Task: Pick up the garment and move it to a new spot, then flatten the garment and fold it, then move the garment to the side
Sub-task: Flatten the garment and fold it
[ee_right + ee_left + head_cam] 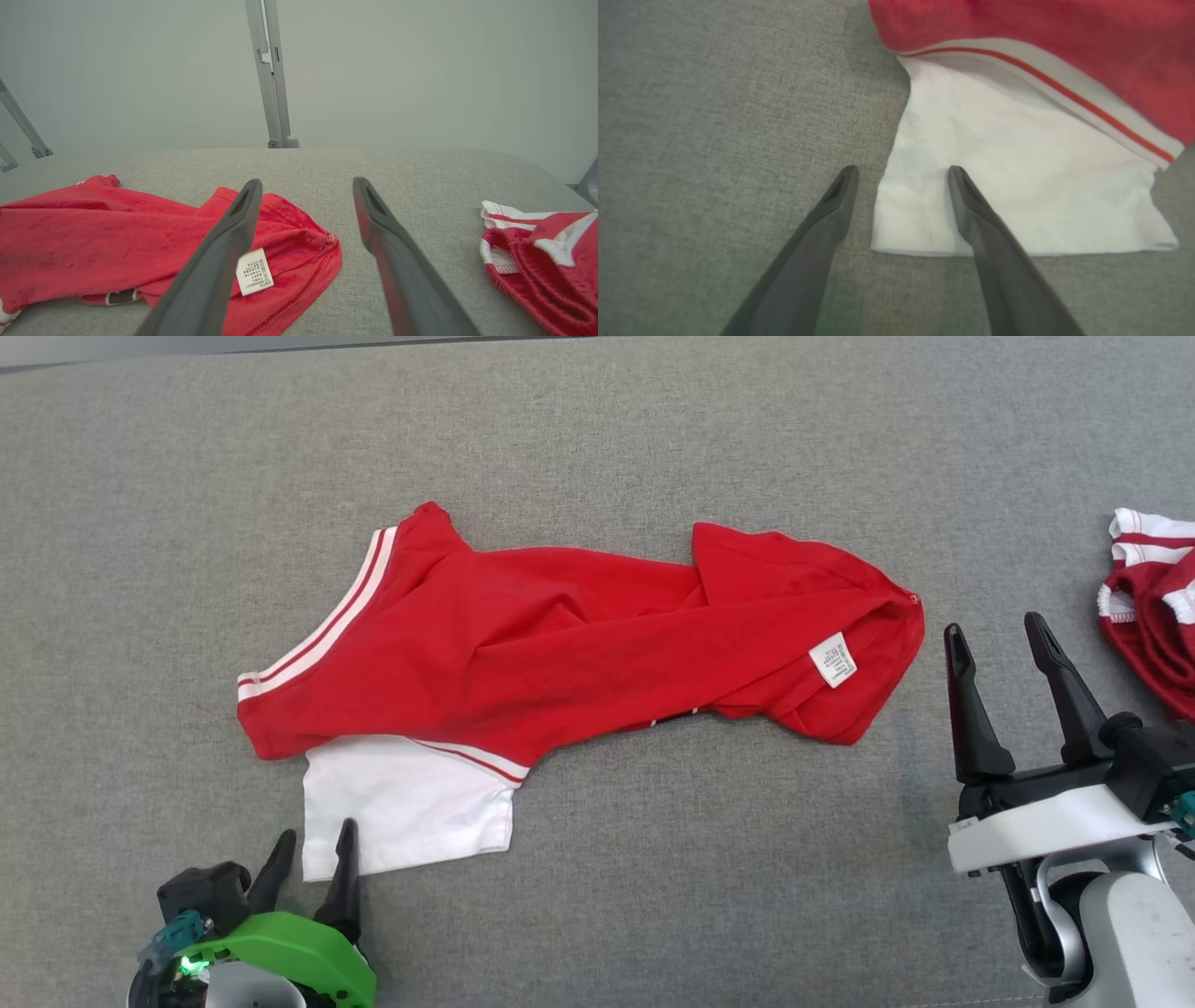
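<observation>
Left gripper, spread and empty, is poised astride an edge of the white sleeve, apparently for a grasp; right gripper is held open, unloaded, beside the garment.

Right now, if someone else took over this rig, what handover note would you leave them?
Left gripper: open, holding nothing, at the white sleeve's lower-left corner in the head view. One finger is over the cloth, the other over the grey surface.
Right gripper: open, empty, right of the garment's labelled end and clear of it.
Red garment: mid-surface, bunched and twisted lengthwise, care label showing. A second red-and-white garment lies at the far right.
Done: nothing shows whether it was already relocated.
Left: flatten, fold, move aside.
</observation>
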Controlling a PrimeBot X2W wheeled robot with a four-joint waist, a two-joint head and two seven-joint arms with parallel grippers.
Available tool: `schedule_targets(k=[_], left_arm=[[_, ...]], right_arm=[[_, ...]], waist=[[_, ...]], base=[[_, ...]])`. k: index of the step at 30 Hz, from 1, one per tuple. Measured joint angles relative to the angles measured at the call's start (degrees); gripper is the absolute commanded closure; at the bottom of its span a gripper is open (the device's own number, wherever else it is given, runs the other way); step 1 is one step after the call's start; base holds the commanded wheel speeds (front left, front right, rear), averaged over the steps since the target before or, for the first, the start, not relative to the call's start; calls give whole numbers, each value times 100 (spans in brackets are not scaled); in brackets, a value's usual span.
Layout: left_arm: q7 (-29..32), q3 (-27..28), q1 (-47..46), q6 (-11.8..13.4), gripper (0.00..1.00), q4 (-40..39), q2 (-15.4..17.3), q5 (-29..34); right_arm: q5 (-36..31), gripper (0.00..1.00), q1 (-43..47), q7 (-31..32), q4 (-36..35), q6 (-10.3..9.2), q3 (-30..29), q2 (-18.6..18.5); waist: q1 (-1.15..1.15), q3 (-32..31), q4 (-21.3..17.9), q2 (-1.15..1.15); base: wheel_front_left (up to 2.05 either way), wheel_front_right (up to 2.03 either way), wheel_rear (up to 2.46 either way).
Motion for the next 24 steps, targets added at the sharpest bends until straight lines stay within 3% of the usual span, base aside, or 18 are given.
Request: schedule_targets(k=[1,2,11,24], left_arm=[[23,-5,-38,-23,63,49,4,-7],[21,-4,-64,-33,100,83,13,-11],[-281,-4,-244,-33,100,218,60,3],[-326,-196,-597,-34,100,83,80,64]], right_arm=[[14,0,-5,0,4,0,0,1],[36,0,-19,0,8,0,-5,1],[93,0,-30,4,266,0,-274,-1],[386,0,-1026,-135,2041,-1,469,-446]], waist=[[0,9,-7,0],[0,14,-17,0],[0,82,-65,0],[0,390,10,0]], base=[[0,0,0],[0,0,0],[0,0,0],[0,0,0]])
